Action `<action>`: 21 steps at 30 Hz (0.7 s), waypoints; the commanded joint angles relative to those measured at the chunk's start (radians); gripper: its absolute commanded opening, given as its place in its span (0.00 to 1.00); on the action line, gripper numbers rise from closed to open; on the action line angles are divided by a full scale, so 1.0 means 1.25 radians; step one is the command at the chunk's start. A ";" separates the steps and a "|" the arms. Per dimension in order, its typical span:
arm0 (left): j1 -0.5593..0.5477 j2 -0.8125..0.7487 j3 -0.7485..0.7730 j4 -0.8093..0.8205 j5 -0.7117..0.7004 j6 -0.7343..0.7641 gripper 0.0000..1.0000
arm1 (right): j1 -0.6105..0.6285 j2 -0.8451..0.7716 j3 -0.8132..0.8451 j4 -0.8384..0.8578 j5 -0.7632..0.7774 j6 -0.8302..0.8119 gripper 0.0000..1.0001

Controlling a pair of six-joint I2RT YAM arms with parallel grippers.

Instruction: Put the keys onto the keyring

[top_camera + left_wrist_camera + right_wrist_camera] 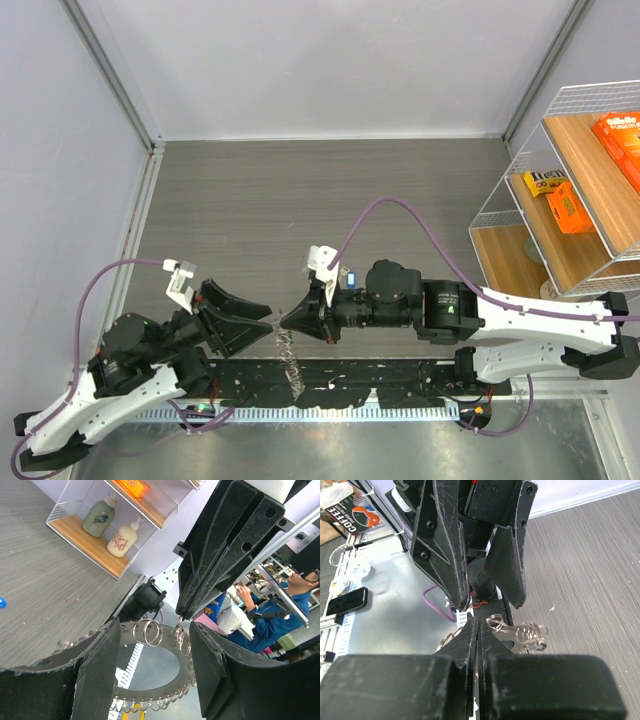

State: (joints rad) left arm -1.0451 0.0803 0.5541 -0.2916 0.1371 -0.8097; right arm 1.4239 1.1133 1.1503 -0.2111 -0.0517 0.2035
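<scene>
The keyring point(287, 350) is a flat silvery ring fringed with small split rings, held up above the table's near edge. In the left wrist view the keyring point(152, 692) spans my left gripper point(155, 626), touching both fingers point(95, 670). My left gripper point(266, 328) is part open. My right gripper point(289, 322) meets it tip to tip. Its jaws point(476, 622) are shut, pinching the keyring's rim point(512, 636) beside its split rings; it also shows in the left wrist view point(182, 615). A yellow piece point(131, 707) hangs under the rim. A small blue piece point(1, 601) lies on the table.
A wire shelf point(560, 200) with orange packages stands at the right; its lower shelf holds two bottles point(107, 525). A black rail point(350, 385) runs along the near edge. Grey walls close the left and back. A person in blue point(280, 615) sits beyond the table.
</scene>
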 commanded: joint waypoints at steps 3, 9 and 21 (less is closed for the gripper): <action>0.000 0.000 -0.005 0.052 0.044 -0.017 0.58 | -0.001 -0.003 0.055 0.060 -0.004 -0.008 0.06; 0.002 -0.009 -0.017 0.060 0.063 -0.043 0.55 | -0.001 0.004 0.064 0.057 0.000 -0.008 0.06; 0.000 -0.019 -0.016 0.043 0.056 -0.053 0.52 | 0.000 0.010 0.066 0.045 0.023 -0.012 0.05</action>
State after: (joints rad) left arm -1.0451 0.0750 0.5304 -0.2691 0.2024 -0.8654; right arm 1.4239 1.1347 1.1709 -0.2146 -0.0414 0.1997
